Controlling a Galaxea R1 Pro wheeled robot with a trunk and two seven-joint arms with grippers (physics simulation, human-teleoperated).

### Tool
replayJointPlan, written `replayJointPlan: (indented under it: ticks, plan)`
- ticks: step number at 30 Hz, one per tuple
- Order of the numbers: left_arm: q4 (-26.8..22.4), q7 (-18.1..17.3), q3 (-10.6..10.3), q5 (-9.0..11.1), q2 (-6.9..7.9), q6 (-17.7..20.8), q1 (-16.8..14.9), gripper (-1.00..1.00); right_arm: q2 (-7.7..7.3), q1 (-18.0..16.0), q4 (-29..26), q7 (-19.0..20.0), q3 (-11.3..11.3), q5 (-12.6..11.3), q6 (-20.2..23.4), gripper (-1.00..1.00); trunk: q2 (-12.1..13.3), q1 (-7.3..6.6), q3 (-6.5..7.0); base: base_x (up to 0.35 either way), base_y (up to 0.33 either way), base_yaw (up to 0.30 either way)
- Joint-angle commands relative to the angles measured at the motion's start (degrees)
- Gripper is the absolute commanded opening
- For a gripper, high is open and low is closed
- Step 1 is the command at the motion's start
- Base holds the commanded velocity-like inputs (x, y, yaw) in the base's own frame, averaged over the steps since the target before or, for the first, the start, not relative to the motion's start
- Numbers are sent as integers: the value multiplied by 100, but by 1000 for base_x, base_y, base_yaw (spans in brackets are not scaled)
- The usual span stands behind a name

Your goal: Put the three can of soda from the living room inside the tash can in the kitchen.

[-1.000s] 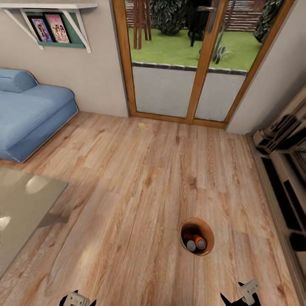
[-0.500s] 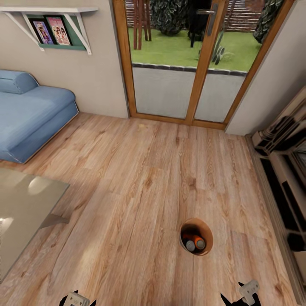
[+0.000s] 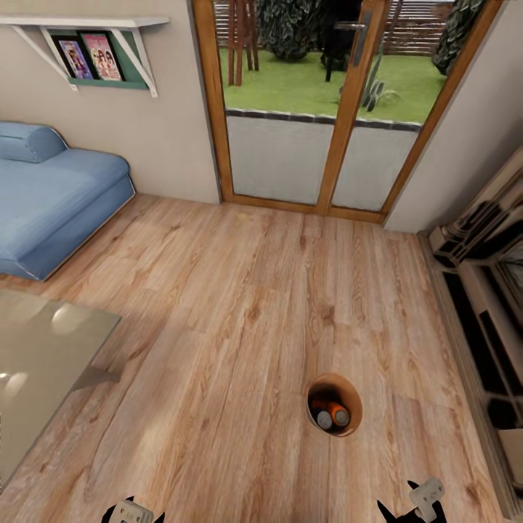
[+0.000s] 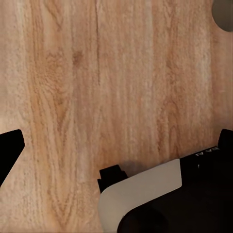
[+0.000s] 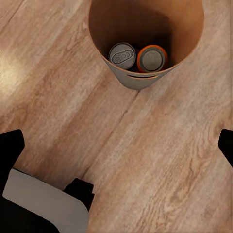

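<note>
We are finding the left gripper [image 3: 131, 513] at about seven o'clock at the near edge of the head view and the right gripper [image 3: 423, 501] at about five o'clock; in both wrist views the dark fingertips are sitting wide apart at the frame edges, so we are recording both sets of jaws as spread wide and carrying nothing. Just ahead of the right gripper, the tash can [image 3: 335, 404] is standing upright on the plank floor [image 3: 240, 327], and the right wrist view is showing two cans of soda [image 5: 137, 57] on end inside it, one with an orange rim; whether a third is lying beneath them we cannot tell. We are judging the main risk to be in the carry: the bucket is light and tapered, so a one-sided pinch on the rim or an abrupt base turn could tip it and spill the cans across the smooth boards, where they would roll. At nine o'clock the glass low table [image 3: 43, 363] is leaving a corner close to the turning path. Farther off, the blue sofa [image 3: 51, 203] is lying at ten o'clock, the wood-framed glass doors [image 3: 312, 109] at twelve, and shelving [image 3: 487, 290] along three o'clock.
</note>
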Motion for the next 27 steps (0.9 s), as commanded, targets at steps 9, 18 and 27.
replayJointPlan:
  ticks: [9, 18, 27]
  plan:
    - [135, 0, 0, 13, -10, 0, -1, 100, -1, 2, 2, -70, -9, -17, -64, 100, 362, -198, 162, 0, 0, 0]
    - [148, 0, 0, 14, -7, -1, -1, 100, -9, 53, 3, -72, -6, -17, -97, 100, 723, -396, 324, 0, 0, 0]
    - [234, 0, 0, 14, 7, -91, -1, 100, -12, 145, 3, -73, -10, -12, -115, 100, 1084, -594, 485, 0, 0, 0]
